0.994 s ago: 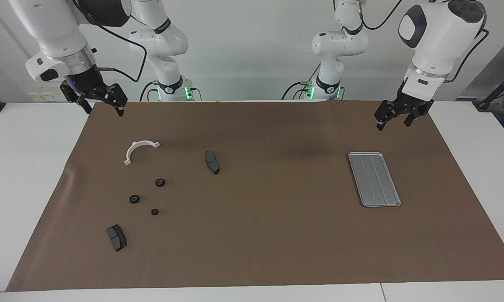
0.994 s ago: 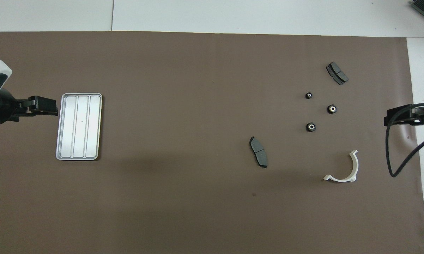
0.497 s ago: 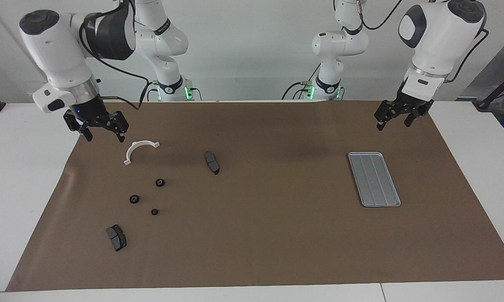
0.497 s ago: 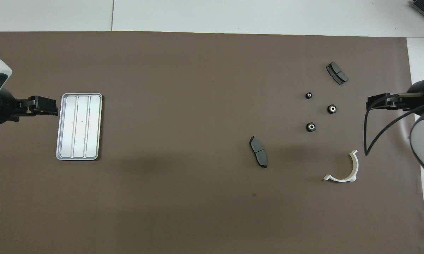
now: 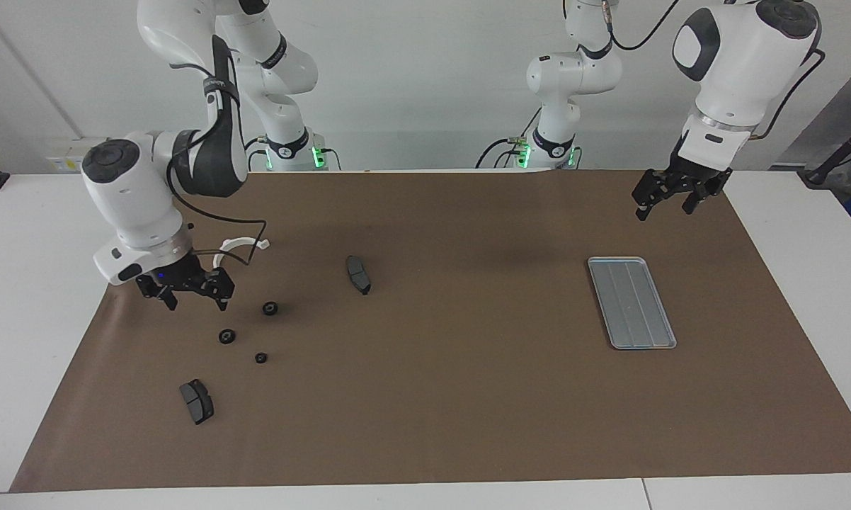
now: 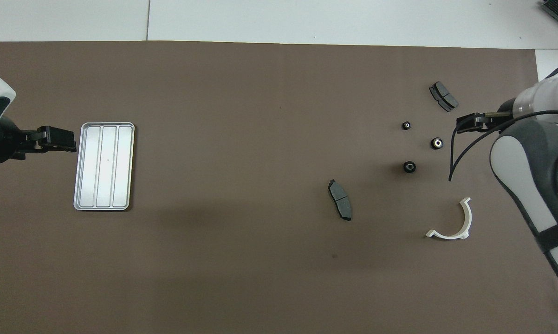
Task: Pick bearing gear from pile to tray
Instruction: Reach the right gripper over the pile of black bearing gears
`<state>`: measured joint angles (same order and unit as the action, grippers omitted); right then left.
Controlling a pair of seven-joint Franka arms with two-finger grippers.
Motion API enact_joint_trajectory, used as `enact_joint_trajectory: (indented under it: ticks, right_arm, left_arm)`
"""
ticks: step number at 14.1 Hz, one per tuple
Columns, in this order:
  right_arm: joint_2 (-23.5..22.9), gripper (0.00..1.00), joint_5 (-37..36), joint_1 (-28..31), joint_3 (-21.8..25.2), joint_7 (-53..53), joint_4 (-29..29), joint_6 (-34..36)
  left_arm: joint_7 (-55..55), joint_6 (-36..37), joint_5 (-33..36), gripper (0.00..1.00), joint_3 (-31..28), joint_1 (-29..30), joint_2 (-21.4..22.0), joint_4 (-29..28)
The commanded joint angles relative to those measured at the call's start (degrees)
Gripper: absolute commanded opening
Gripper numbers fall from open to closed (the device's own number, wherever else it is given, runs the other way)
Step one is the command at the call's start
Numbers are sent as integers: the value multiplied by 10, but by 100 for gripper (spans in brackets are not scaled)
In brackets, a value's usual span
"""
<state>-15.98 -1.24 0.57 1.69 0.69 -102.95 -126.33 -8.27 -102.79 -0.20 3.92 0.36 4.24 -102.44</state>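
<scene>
The pile lies at the right arm's end of the brown mat. It holds three small black bearing gears (image 5: 270, 308) (image 5: 226, 336) (image 5: 260, 358), seen from overhead as gears (image 6: 409, 167) (image 6: 437, 143) (image 6: 406, 125). My right gripper (image 5: 195, 304) (image 6: 462, 124) hangs open and holds nothing, low over the mat just beside the gears. The silver ridged tray (image 5: 631, 302) (image 6: 104, 166) lies bare at the left arm's end. My left gripper (image 5: 664, 210) (image 6: 70, 139) waits open in the air, over the mat beside the tray.
A white half-ring bracket (image 5: 245, 244) (image 6: 453, 222) lies partly hidden by the right arm. One dark brake pad (image 5: 358, 274) (image 6: 340, 206) sits toward the mat's middle; another (image 5: 197, 401) (image 6: 443, 96) lies farther from the robots than the gears.
The right arm has swung out and down from above the mat's right edge to just beside the gears. The left arm and all the parts have stayed put.
</scene>
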Motion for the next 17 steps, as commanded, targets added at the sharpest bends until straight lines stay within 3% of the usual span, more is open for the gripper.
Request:
enact_joint_trajectory:
  ticks: [1,6,11,15,17]
  right_arm:
    - [-36,100,25,-9,-3,12,0,-64]
    - [-98,100,33,-25,-9,6,4,-143]
    - [-121,100,35,-38,-9,0,4,-156]
    - [-123,70,35,-39,-9,1,0,-147]
    - [-123,61,35,-39,-8,1,-3,-144]
  left_arm:
    - [5,-8,-9,100,0,4,17,-20]
    - [4,-8,-9,100,0,4,17,-20]
    - [5,-8,-9,100,0,4,17,-19]
    - [4,-8,-9,100,0,4,17,-19]
    - [4,-8,-9,100,0,4,17,-20]
